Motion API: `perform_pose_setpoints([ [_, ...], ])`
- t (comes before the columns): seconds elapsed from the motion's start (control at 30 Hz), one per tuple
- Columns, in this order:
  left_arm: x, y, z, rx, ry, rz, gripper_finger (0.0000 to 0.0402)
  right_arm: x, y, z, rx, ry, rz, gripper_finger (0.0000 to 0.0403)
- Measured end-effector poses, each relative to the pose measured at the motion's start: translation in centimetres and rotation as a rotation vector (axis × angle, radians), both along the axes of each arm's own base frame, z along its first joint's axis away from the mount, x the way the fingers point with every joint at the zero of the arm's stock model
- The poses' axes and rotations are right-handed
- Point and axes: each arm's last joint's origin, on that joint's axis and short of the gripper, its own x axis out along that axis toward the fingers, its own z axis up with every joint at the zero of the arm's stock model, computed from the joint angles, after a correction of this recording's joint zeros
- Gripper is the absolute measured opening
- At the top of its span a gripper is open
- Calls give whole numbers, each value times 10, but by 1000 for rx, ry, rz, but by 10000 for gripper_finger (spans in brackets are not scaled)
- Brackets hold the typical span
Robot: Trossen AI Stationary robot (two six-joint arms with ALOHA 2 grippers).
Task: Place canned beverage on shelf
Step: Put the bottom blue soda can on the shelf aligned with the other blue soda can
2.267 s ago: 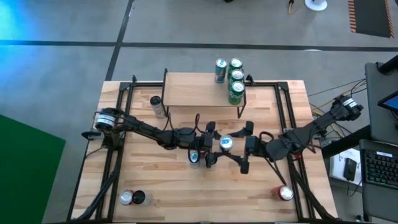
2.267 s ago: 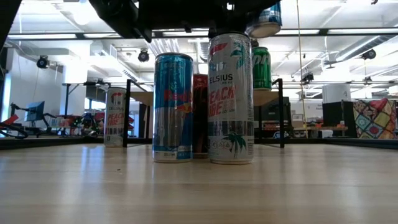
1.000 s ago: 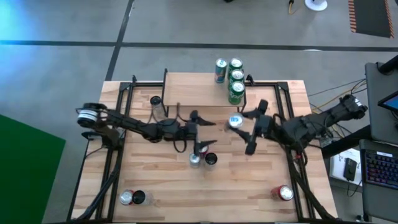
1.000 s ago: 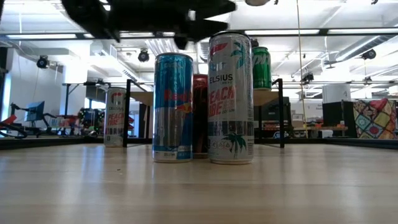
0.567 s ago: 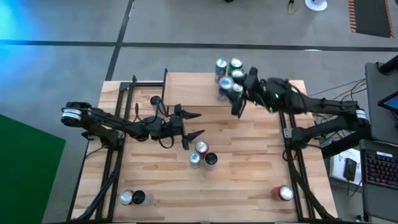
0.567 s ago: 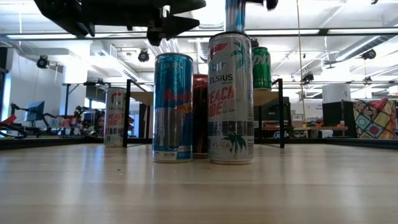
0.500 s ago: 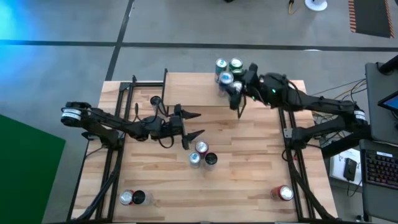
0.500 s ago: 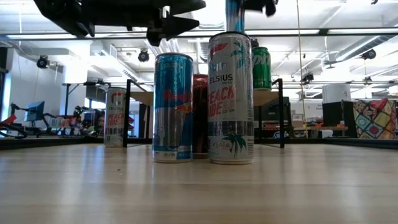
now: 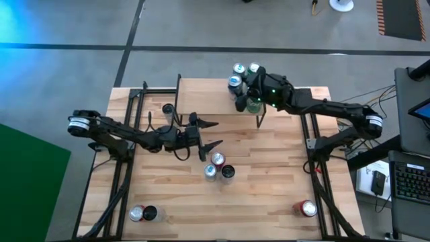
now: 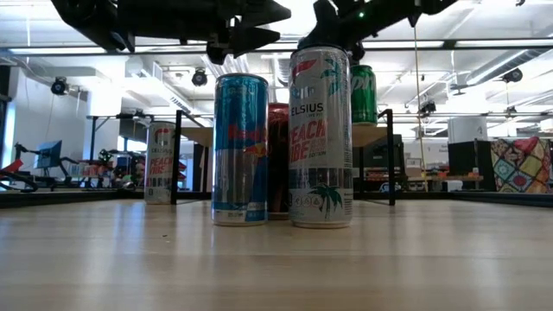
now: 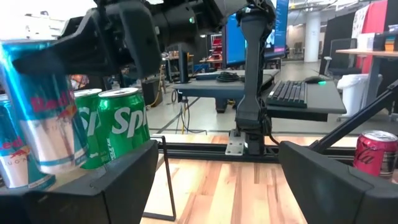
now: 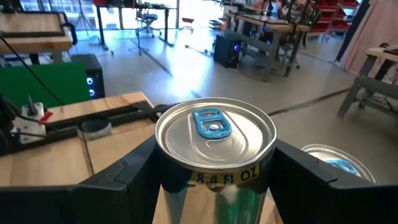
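The shelf [image 9: 201,97] stands at the table's far edge, with blue and green cans [image 9: 253,68] standing on its right end. My right gripper [image 9: 237,92] is over that end, shut on a blue and silver canned beverage [image 11: 38,118] right beside the green cans [image 11: 124,121]. Whether the can's base touches the board is hidden. My left gripper [image 9: 216,134] hangs open and holds nothing, above the table's middle, just far-left of three standing cans [image 9: 218,160]. My right gripper pinches the can's side wall just below its top rim [image 12: 214,177] between its two fingers [image 12: 127,180]. The fingers come level from the table's right side and lie across the can. The can stands nearly upright, its lid [image 12: 214,130] showing above the fingers.
A lone can [image 9: 168,109] stands by the shelf's left leg. Two cans [image 9: 142,214] stand at the near left and a red can [image 9: 307,209] at the near right. In the low view a blue can [image 10: 240,149] and a white one [image 10: 320,136] stand close.
My right gripper has carried the can from above the table's middle right toward the far edge and then left, rising a little, until it is over the shelf's right end beside the cans there. My left gripper has drawn back a little toward the table's left.
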Motion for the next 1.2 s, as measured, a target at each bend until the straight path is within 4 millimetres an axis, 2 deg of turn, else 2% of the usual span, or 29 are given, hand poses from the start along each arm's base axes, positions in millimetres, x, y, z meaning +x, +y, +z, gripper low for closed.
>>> perform_pose_setpoints([
  [0.63, 0, 0, 0, 1, 1, 1, 319, 10, -19, -28, 33, 42, -124, 233],
  [0.93, 0, 0, 0, 7, 3, 2, 319, 5, -23, -37, 26, 3, -134, 233],
  [1.2, 0, 0, 0, 18, 5, 3, 319, 4, -23, -38, 17, 8, -132, 260],
])
